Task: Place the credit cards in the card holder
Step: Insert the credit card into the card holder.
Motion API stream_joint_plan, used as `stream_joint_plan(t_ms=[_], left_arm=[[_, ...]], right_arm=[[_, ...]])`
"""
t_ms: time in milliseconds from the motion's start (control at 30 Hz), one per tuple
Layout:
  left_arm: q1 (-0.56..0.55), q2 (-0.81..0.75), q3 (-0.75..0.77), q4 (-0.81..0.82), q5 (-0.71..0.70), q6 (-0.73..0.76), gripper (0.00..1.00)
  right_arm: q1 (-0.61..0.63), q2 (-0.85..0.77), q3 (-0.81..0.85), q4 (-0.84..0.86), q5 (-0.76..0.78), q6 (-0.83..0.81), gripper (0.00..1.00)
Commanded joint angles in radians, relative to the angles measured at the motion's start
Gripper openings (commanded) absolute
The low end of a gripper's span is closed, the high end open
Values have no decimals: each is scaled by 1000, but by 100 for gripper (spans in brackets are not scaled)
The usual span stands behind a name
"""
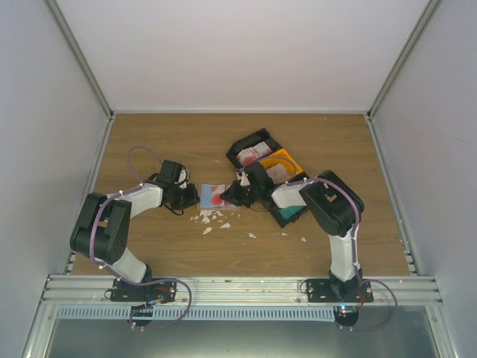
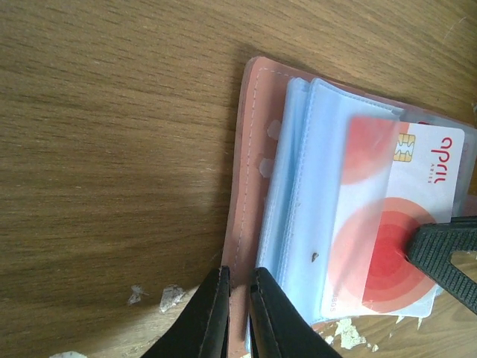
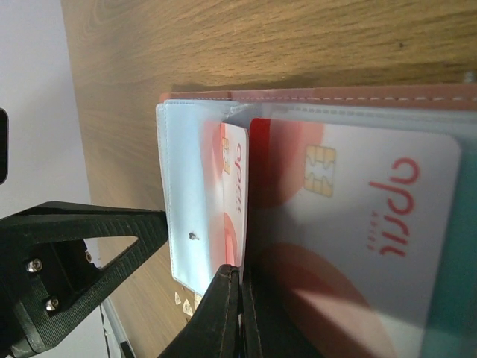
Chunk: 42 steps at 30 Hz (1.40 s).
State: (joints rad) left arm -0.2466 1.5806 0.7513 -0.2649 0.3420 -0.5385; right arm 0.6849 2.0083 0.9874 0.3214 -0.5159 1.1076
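Top external: card holder (image 1: 212, 195) lies open on the wooden table (image 1: 149, 134), about mid-table, between the two tools. Left gripper (image 1: 185, 197) is at its left edge and right gripper (image 1: 240, 192) at its right edge. White scraps (image 1: 212, 218) are scattered just in front of the holder. Beside the right arm is a black bin (image 1: 244, 142) holding a red-and-white stack (image 1: 257, 154). An orange bin (image 1: 293, 159) next to it holds a pale stack (image 1: 277, 173). Teal cards (image 1: 297, 212) sit lower down, under the arm.

Left wrist: jaws nearly together, pinching the salmon cover at its edge; the cover shows between the fingertips (image 2: 216, 302). Light blue pockets are fanned open. A red-and-white card (image 2: 395, 216) lies across them, its left part under a translucent sleeve and its chip end uncovered. One black finger of the right tool rests on the card's red circle at the right.

Right wrist: jaws closed, clamped on the lower edge of that card, seen nearly edge-on against a blue leaf. A second printed card (image 3: 358, 224), same design, fills the right side under a clear sleeve. The left tool is dark at the left.
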Motion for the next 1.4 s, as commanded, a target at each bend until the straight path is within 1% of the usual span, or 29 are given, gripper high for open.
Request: stream_joint_plan(t_ms=[0, 233, 400, 567, 900, 1100, 1233, 1367], left_arm=[[-9, 16, -14, 29, 22, 14, 13], [-11, 7, -19, 27, 40, 17, 13], [-12, 4, -21, 29, 55, 22, 13], [-12, 2, -20, 26, 54, 27, 13], [-11, -38, 2, -2, 41, 34, 14], [-12, -49, 25, -10, 6, 31, 14], [-12, -39, 43, 8, -6, 26, 21], [-12, -9, 60, 36, 33, 24, 27]], right_arm=[[15, 65, 19, -81, -2, -23, 1], [23, 87, 70, -117, 31, -63, 4], [44, 99, 120, -173, 67, -102, 6], [60, 99, 162, -248, 125, -161, 10], [63, 15, 203, -410, 303, -285, 31], [63, 32, 272, -484, 348, -364, 35], [64, 69, 324, -514, 343, -405, 35], [70, 64, 339, -540, 379, -426, 38]])
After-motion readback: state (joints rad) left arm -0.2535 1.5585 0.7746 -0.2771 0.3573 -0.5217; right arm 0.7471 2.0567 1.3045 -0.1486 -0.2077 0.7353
